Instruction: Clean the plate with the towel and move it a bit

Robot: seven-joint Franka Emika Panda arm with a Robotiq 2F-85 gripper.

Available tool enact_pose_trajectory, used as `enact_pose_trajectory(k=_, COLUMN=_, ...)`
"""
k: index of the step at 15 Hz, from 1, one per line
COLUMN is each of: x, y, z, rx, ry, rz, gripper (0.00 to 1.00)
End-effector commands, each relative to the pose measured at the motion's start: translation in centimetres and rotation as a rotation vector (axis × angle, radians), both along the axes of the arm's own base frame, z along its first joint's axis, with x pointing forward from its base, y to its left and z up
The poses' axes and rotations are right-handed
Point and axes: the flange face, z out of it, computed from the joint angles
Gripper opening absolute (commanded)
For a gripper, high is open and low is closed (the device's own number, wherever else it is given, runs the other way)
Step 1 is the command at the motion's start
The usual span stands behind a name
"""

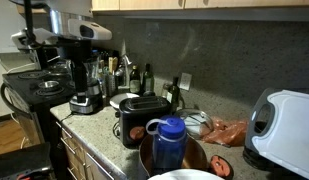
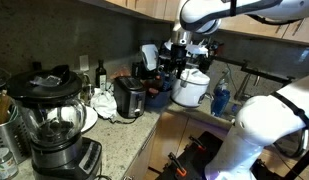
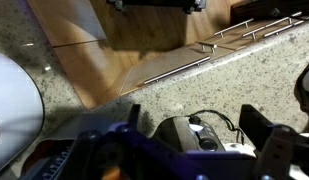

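In an exterior view, the white plate sits at 10 o'clock from the black toaster. The blue bottle stands close, so you could knock it over. In an exterior view, the gripper hangs high over the crowded counter. In the wrist view, the gripper looks wide and empty. I see a towel beside the toaster. Drop fast and you hit the counter.

White jointed robot arm rises from a bulky lower link, then folds over so its upper links run level above the jaws. The wrist bends down and the black two-finger gripper hangs pointing down. The wrist view shows the gripper's dark fingers at the bottom; jaw gap wide.
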Motion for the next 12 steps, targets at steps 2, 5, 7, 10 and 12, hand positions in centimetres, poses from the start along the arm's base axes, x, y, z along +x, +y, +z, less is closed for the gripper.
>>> enact_pose_trajectory(k=2, x=0.0, y=0.0, z=0.1, rx=0.000, ry=0.001, rz=0.000, gripper=1.00)
enact_pose_trajectory(k=5, x=0.7, y=0.1, z=0.2, rx=-0.011, ry=0.016, rz=-0.008, gripper=1.00)
enact_pose_trajectory(k=7, x=2.2, y=1.2, z=-0.1, rx=-0.016, ry=0.030, rz=0.016, gripper=1.00)
enact_pose_trajectory(k=10, x=5.4, y=5.1, z=-1.2, rx=-0.048, ry=0.049, rz=0.089, gripper=1.00)
enact_pose_trajectory(k=12, x=7.5, y=8.5, z=-1.8, rx=-0.073, ry=0.052, rz=0.156, gripper=1.00)
